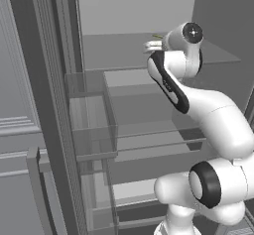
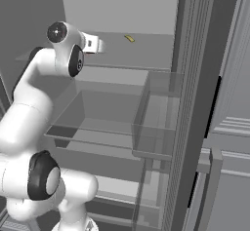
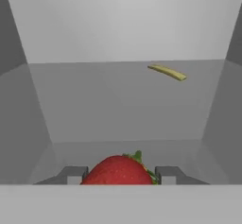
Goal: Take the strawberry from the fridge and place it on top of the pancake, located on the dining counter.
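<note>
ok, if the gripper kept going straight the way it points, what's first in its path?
The strawberry, already between the gripper fingers. Past it the shelf looks free up to the fridge back wall; the thin yellowish item sits off to the side, though depth is unclear.

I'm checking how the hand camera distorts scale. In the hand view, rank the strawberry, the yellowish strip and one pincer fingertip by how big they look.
1. Strawberry, largest, though it sits right at the lens between the fingertips.
2. Yellowish strip, farther back on the shelf.
3. Fingertip, about as long as the strip; too close to rank firmly.
</note>
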